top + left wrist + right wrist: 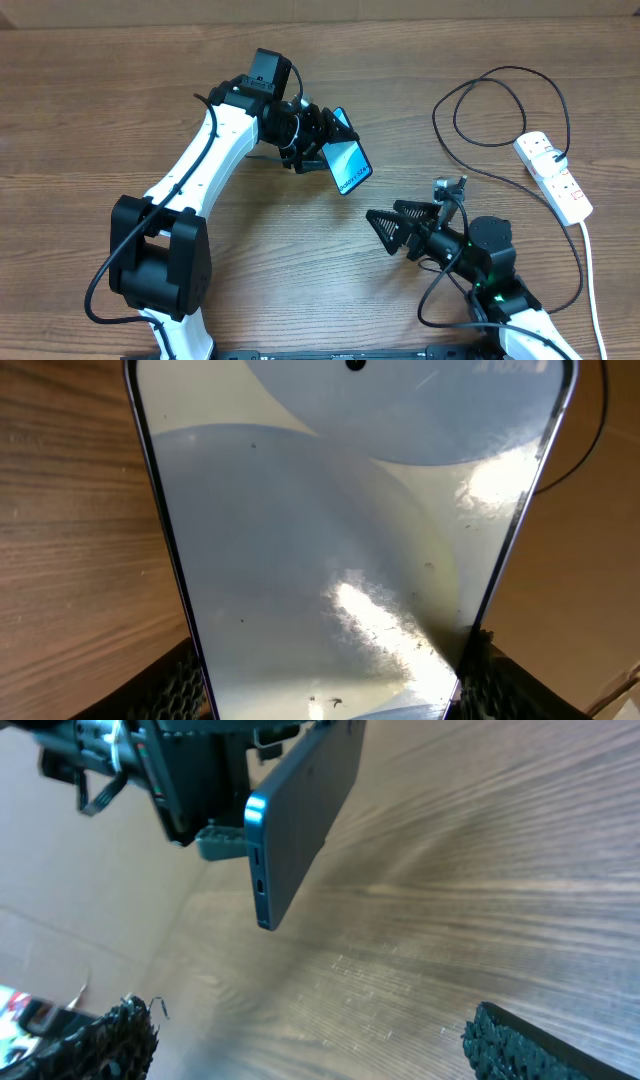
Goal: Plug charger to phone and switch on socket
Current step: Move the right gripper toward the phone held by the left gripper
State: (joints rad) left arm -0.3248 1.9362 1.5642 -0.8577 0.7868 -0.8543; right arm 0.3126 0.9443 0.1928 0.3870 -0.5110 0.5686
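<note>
- My left fingers are clenched on the phone, one pad on each long edge at its far-left end. It is lifted off the bench and tilted, screen up, near the centre.
- My right fingers are spread wide and hold nothing. They point at the phone's free short edge, with a gap between.
- That edge carries a small slot, which I judge to be the charging port.
- The phone is rigid and light but glassy and slick. A grip on the edges suits it, and pressing on the screen could crack it.
- The charger loops on the far right of the bench. It is thin and limp, so I would pinch it just behind the plug tip. The tip itself is too small to pick out.
- The socket lies at the right edge, and its white cord trails toward the near side. The charger runs up to it, but I cannot tell whether a plug sits in an outlet.
- No tray or bin shows.
</note>
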